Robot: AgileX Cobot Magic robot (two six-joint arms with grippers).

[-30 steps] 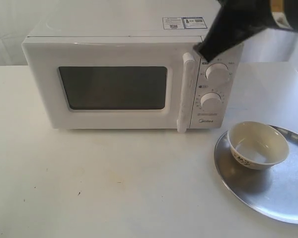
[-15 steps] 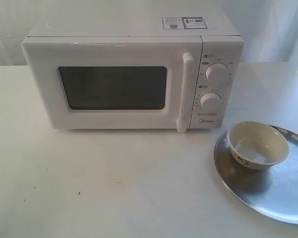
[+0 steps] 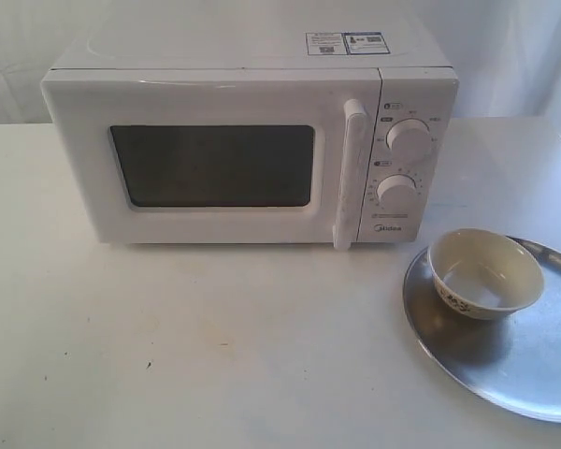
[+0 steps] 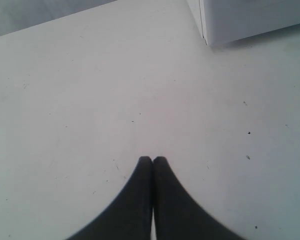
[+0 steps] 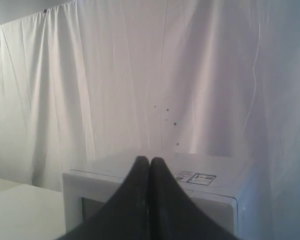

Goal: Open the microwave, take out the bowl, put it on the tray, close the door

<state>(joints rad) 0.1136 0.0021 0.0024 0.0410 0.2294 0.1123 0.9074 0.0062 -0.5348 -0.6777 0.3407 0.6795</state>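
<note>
Withdrawn from the boxy white microwave (image 3: pixel 251 140), the right tool (image 5: pixel 149 161), like the left tool (image 4: pixel 152 160), is clenched, empty; door (image 3: pixel 206 168) shut, cream ceramic bowl (image 3: pixel 486 274) sits on round silver tray (image 3: pixel 524 383) at four o'clock, job seemingly done.

The exterior camera stands in front of the microwave (image 3: pixel 252 154), a little above the table (image 3: pixel 215 346). It faces the front squarely, near enough that the tray (image 3: pixel 533 379) is cut by the frame edge. The left wrist camera looks down past the left gripper (image 4: pixel 152 160) at tabletop close below, a microwave corner beyond the tips. The right wrist camera sits higher, looking level over the right gripper (image 5: pixel 149 160) at the microwave's top and the curtain (image 5: pixel 140 75) behind. The top's stickers (image 5: pixel 195 177) show in the exterior view too.
</note>
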